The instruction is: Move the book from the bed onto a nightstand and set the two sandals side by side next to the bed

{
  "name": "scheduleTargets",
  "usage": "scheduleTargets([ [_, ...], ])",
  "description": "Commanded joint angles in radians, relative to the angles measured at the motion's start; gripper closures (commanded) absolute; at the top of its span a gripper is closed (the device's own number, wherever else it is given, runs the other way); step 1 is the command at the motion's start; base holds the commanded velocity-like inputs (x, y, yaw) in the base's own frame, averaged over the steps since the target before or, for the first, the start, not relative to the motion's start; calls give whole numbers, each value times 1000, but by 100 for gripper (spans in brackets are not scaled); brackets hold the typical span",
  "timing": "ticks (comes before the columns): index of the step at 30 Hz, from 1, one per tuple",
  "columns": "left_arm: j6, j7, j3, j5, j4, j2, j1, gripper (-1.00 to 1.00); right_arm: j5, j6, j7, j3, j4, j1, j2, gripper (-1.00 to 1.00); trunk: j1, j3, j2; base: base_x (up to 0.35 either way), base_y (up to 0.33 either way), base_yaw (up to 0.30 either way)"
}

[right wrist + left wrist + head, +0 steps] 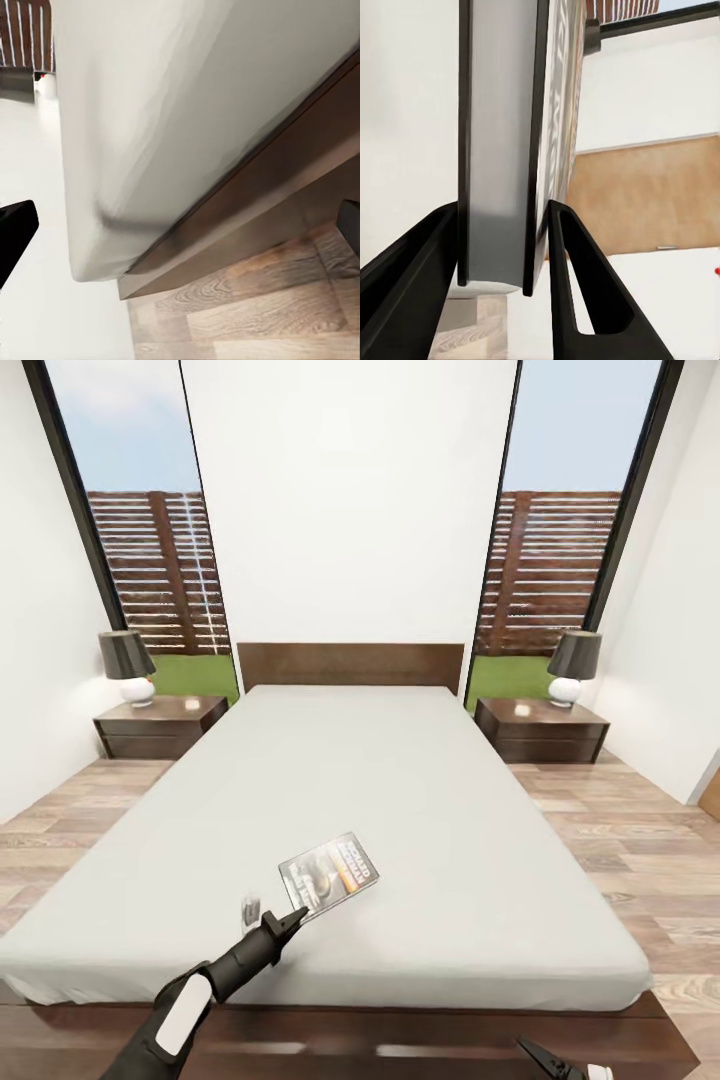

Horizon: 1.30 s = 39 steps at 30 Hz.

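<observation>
Held up near the foot of the bed (400, 800), the book (329, 873) is above the grey mattress, a little left of the middle, its cover with the orange band turned up and one corner pointing toward the robot. The left gripper (285, 922) reaches in from the lower left of the head view, and its black fingers (577, 292) close on the near edge of the book (510, 150); in the left wrist view the book's edge stands clamped between the two fingers, its spine and cover running away from the camera.

The right gripper (545, 1055) shows as a dark tip low at the foot of the bed, near the wooden frame. In the right wrist view its fingertips (15, 232) sit far apart at either edge with nothing between them, so it is spread open, looking at the corner of the mattress (187, 112), the brown frame and the plank floor (247, 315).

Beyond the headboard, one nightstand (160, 725) stands at the left of the bed and another nightstand (542, 728) at the right. Each carries a dark-shaded lamp (128, 665) on a white base. Tall windows behind them show a slatted fence (160, 570) and grass.
</observation>
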Motion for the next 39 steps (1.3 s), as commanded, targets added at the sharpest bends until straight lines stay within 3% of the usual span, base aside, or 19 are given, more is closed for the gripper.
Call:
scheduleTargets([
  [1,7,-1,1,1,0,1,-1,100,-4,9,4,-1,3,-2,1,-100,-4,2,7,0,0,0],
  [22,11,-24,-20,-18,-4,35,11,100,-1,-38,3,-1,3,-1,5,-100,-85,68,154,0,0,0],
  [31,11,-104,-32,-120,1,37,14,100,4,-54,3,1,3,-2,7,-100,-115,93,210,0,0,0],
  [39,11,-122,-32,-151,8,38,15,100,4,-56,3,0,3,5,7,-100,-115,93,210,0,0,0],
])
